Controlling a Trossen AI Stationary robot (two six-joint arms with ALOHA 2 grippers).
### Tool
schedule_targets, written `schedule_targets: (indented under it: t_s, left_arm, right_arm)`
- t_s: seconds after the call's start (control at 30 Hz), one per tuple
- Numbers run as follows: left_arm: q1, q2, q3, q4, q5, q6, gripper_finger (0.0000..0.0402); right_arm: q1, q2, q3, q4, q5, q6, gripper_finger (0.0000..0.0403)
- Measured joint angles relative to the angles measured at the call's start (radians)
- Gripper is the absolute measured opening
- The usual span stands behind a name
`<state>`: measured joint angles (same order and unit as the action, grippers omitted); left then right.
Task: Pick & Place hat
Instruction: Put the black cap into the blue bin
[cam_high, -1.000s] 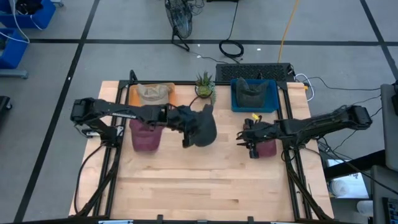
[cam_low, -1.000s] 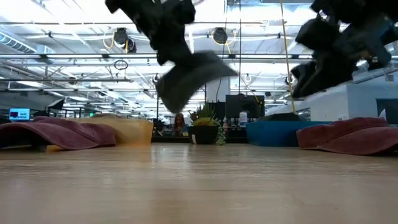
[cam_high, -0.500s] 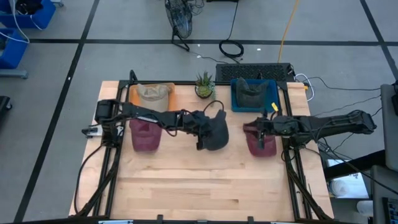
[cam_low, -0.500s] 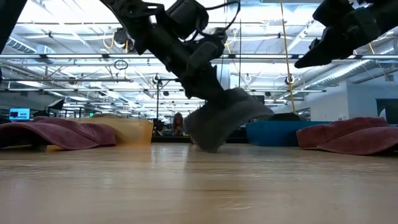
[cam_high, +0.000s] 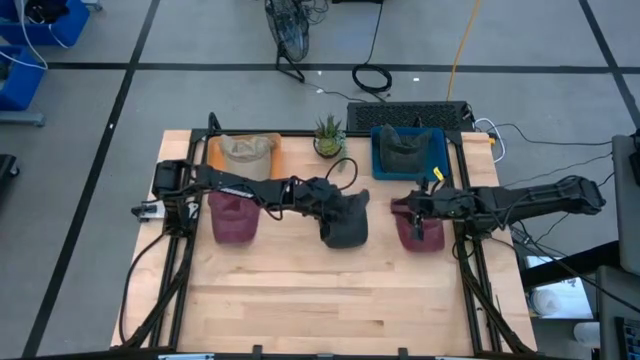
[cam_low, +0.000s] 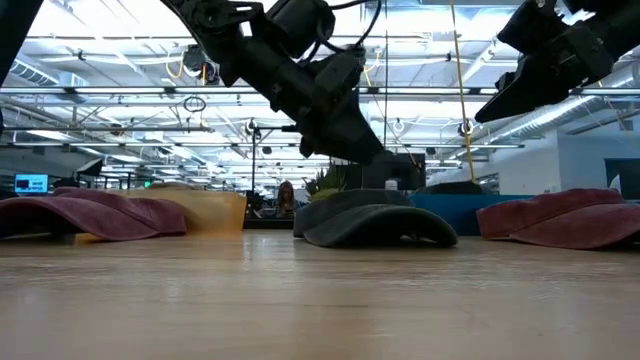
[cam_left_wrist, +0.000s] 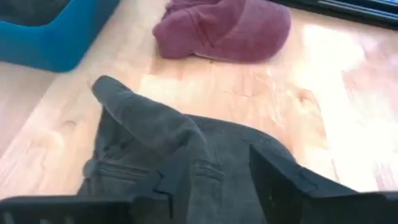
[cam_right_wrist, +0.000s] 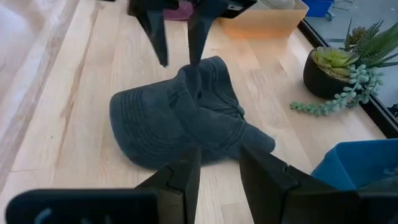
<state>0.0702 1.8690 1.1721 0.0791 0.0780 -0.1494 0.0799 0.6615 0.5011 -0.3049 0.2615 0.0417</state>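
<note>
**Inspector:** Starting at the near edge, we find the front of the surface (cam_high: 330, 300) bare. What lies next?

**Assistant:** The grey hat (cam_high: 346, 222) lies at mid-surface, flat on the wood and crown up. The left end effector (cam_right_wrist: 178, 61) stands directly over it. Its fingers are parted either side of a raised fold in the crown. We see no pinch on that fold, so we record it as open and holding nothing.

**Inspector:** And the hat's long axis?

**Assistant:** From overhead it runs roughly front to back, slightly skewed. We cannot say with confidence which end is the brim; the overhead view shows only a dark mass.

**Inspector:** The other arm?

**Assistant:** The right end effector (cam_right_wrist: 217, 155) hangs just beside the grey hat, on its right. It is raised over the right maroon hat (cam_high: 417, 228), its fingers partly parted and empty. A left maroon hat (cam_high: 233, 218) lies on the opposite side. At the back we note a blue bin (cam_high: 380, 165) with a dark hat in it, a tan bin (cam_high: 213, 155) and a potted plant (cam_high: 329, 138).

**Inspector:** The governing relation?

**Assistant:** The hat is immediately beneath the left end effector, so that arm is the nearer. We judge the placing to be near complete. A straight vertical lift should clear the fold without dragging it.
</note>
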Motion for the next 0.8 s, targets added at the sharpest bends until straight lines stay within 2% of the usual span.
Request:
schedule_targets:
  t_s: [0.17, 0.23, 0.3, 0.47, 0.57, 0.7, 0.8]
  left_arm:
    - [-0.001, -0.01, 0.0, -0.009, 0.002, 0.009, 0.0196]
    - [-0.001, -0.029, -0.001, -0.009, 0.001, 0.009, 0.0201]
    - [0.002, -0.065, -0.001, -0.036, 0.001, 0.009, 0.02]
    - [0.023, -0.192, -0.001, -0.116, -0.006, -0.061, 0.0186]
    - [0.021, -0.272, -0.001, -0.133, -0.07, -0.074, 0.0174]
    - [0.008, -0.347, 0.0, -0.09, -0.174, -0.021, 0.0158]
    - [0.009, -0.373, 0.001, -0.036, -0.184, -0.008, 0.0148]
  right_arm:
    - [0.0, 0.015, 0.0, 0.005, 0.0, -0.001, 0.0098]
    - [0.0, 0.026, -0.011, 0.057, 0.002, -0.004, 0.0098]
    - [0.0, 0.036, -0.049, 0.173, 0.002, -0.015, 0.0098]
    - [0.0, 0.081, -0.226, 0.628, -0.003, -0.046, 0.0098]
    - [-0.009, 0.116, -0.273, 0.795, -0.002, -0.053, 0.0098]
    - [-0.048, 0.189, -0.189, 0.754, -0.057, -0.058, 0.0098]
    - [-0.083, 0.284, -0.054, 0.605, -0.152, -0.067, 0.0098]
